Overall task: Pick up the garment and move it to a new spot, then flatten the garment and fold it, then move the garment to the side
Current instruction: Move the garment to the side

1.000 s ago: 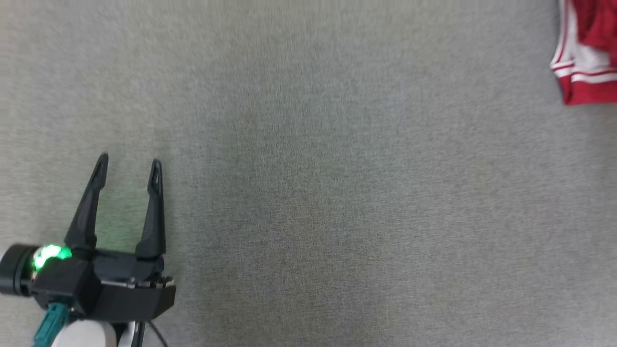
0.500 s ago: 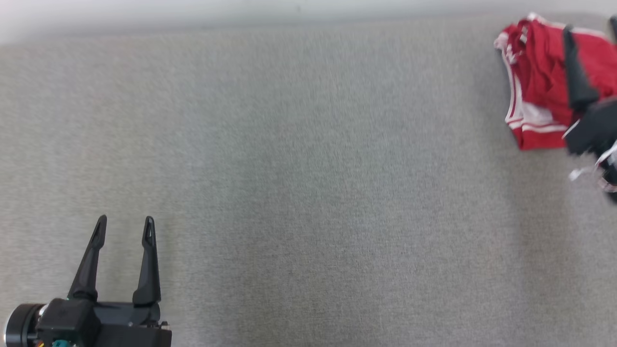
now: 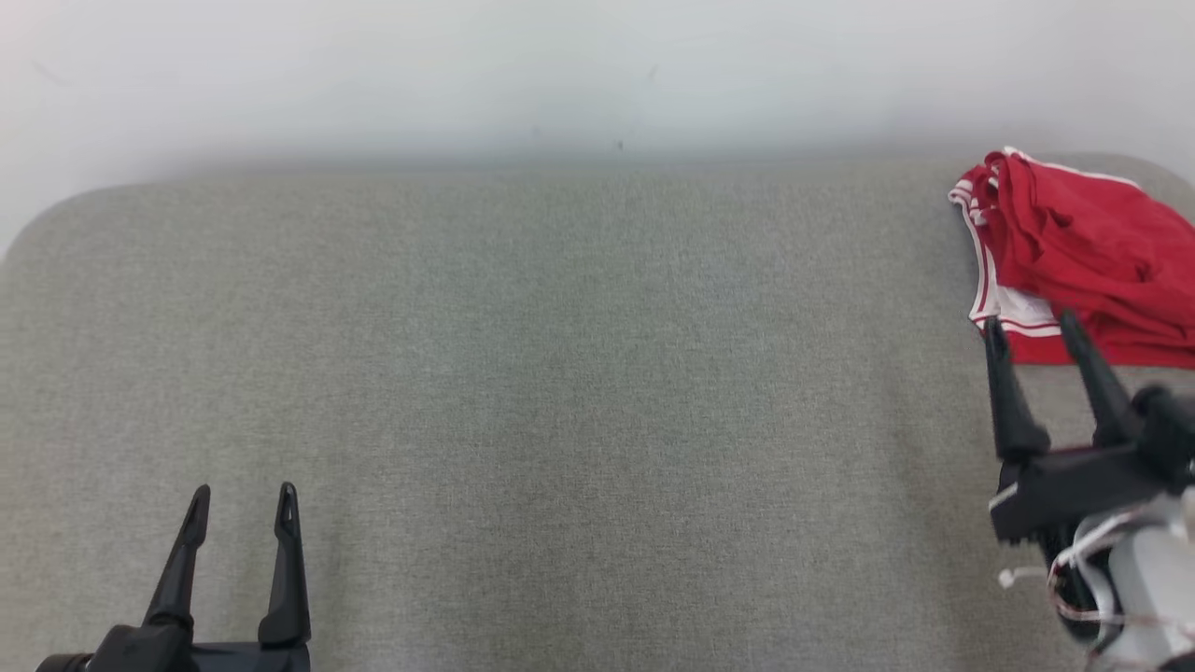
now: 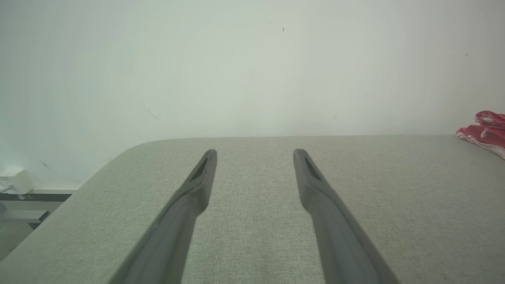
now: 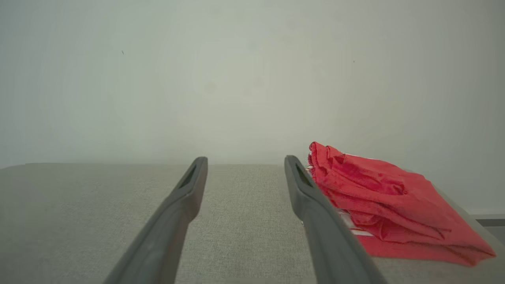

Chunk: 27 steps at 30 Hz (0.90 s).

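The garment, red with white stripes along its edge, lies crumpled in a heap at the far right corner of the table, close to the pale wall. The right gripper hovers just in front of it, its 2 fingers spread wide and holding nothing. In the head view their tips overlap the cloth's near edge, but whether they touch it cannot be told. In the right wrist view the heap sits just beside the right-hand finger and runs on past its tip. The left gripper is well apart from the garment, over the near left of the grey table. Its 2 fingers are also spread wide and empty, pointing toward the wall.
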Motion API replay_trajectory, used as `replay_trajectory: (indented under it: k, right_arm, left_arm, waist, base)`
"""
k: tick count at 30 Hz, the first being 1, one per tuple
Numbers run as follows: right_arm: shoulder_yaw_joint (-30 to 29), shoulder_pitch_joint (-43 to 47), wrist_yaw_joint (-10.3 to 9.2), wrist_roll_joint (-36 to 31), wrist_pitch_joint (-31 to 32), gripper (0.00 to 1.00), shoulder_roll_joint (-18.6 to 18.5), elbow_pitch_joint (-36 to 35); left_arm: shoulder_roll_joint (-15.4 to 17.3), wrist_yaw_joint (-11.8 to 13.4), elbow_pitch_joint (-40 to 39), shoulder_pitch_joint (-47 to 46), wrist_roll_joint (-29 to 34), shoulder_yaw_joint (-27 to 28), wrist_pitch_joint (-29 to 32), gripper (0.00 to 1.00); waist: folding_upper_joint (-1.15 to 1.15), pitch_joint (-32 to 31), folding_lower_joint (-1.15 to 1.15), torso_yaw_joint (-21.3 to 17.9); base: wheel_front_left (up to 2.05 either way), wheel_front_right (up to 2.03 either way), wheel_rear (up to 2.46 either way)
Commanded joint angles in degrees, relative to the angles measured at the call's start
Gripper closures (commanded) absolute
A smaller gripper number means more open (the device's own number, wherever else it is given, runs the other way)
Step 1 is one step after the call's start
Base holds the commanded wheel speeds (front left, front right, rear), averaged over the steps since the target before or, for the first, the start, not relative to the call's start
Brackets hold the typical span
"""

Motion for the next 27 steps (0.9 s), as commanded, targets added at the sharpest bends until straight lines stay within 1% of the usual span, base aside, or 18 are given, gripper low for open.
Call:
replay_trajectory:
  k: [1,6,8,13,16,20,27]
  right_arm:
    - [-0.97,2.32,-0.19,-0.90,-0.19,0.00,0.97,-1.27]
    - [-3.90,10.53,-0.19,-2.55,0.60,0.00,4.89,-6.98]
    - [-4.91,14.91,-0.19,-3.71,1.26,0.00,7.25,-10.24]
    - [-6.52,20.42,-0.19,-5.13,2.31,0.00,10.18,-14.80]
    - [-7.11,22.72,-0.19,-5.57,2.55,0.00,11.38,-16.21]
    - [-7.54,24.98,-0.19,-6.88,2.33,0.00,11.88,-16.63]
    - [-7.61,26.62,-0.19,-7.53,1.98,0.00,13.21,-16.81]
  left_arm:
    - [-0.17,0.16,0.34,0.68,-0.11,0.12,-0.16,0.00]
    - [-0.35,0.16,1.31,1.36,-0.14,0.21,-0.16,0.00]
    - [-0.48,0.16,1.76,1.79,-0.07,0.32,-0.16,0.00]
    - [-1.02,0.16,2.12,2.55,0.28,0.37,-0.16,0.00]
    - [-1.26,0.16,2.43,3.03,0.30,0.23,-0.16,0.00]
    - [-1.53,0.16,2.98,3.91,-0.78,-0.06,-0.16,0.00]
    - [-1.40,0.16,3.80,4.70,-0.58,-0.63,-0.16,0.00]
  waist:
    - [0.01,-1.49,0.02,0.70]
    - [0.01,-2.78,0.02,0.85]
    - [0.01,-3.52,0.02,0.97]
    - [0.01,-4.43,0.02,1.01]
    - [0.01,-5.24,0.02,0.99]
    - [0.01,-6.53,0.02,1.24]
    - [0.01,-7.51,0.02,1.77]
  base:
    - [0.00,0.00,0.00]
    - [0.00,0.00,0.00]
    - [0.00,0.00,0.00]
    - [0.00,0.00,0.00]
    - [0.00,0.00,0.00]
    - [0.00,0.00,0.00]
    - [0.00,0.00,0.00]
